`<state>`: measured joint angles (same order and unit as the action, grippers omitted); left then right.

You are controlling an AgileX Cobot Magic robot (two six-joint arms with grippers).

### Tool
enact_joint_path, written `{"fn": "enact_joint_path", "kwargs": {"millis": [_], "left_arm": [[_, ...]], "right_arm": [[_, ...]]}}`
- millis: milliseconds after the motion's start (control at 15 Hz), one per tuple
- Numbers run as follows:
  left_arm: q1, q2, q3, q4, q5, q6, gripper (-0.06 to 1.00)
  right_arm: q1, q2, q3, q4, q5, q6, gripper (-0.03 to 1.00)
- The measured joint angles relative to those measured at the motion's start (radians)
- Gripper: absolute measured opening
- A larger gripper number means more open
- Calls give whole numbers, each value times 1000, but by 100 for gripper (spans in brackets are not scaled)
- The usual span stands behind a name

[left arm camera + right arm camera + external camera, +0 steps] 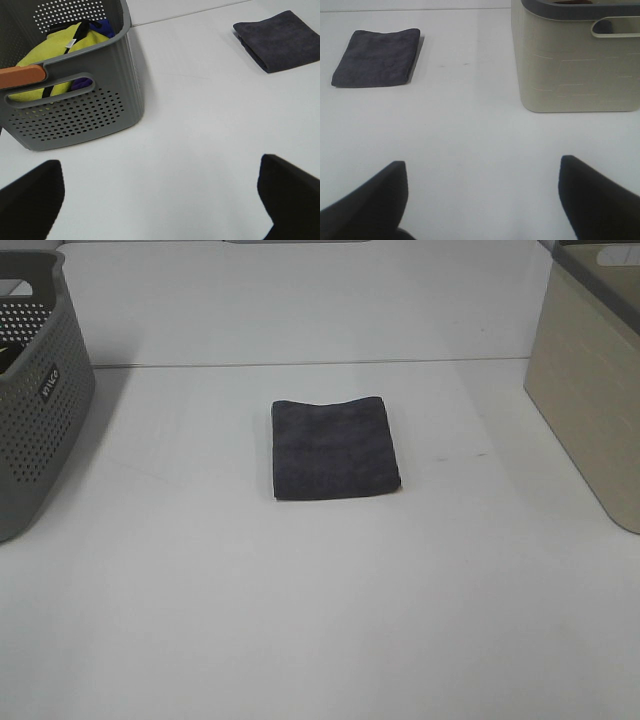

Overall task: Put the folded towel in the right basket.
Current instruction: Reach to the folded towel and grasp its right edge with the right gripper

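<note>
A dark grey folded towel (335, 449) lies flat on the white table at the middle; it also shows in the left wrist view (280, 41) and the right wrist view (376, 58). The beige right basket (592, 390) stands at the right edge and shows in the right wrist view (577, 57). Neither arm shows in the exterior high view. My left gripper (162, 200) is open and empty over bare table, far from the towel. My right gripper (482, 200) is open and empty, in front of the beige basket and apart from the towel.
A grey perforated basket (35, 390) stands at the left edge; in the left wrist view (75, 105) it holds yellow and blue cloth and has an orange handle piece. A seam line crosses the table behind the towel.
</note>
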<state>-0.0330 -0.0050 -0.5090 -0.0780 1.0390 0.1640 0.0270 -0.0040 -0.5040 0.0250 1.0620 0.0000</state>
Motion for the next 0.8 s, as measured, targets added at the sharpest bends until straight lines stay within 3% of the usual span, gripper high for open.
{"fn": "enact_joint_path", "kwargs": {"millis": [800], "left_arm": [[0,0,0,0,0,0,99]], "right_arm": [[0,0,0,0,0,0,77]]}}
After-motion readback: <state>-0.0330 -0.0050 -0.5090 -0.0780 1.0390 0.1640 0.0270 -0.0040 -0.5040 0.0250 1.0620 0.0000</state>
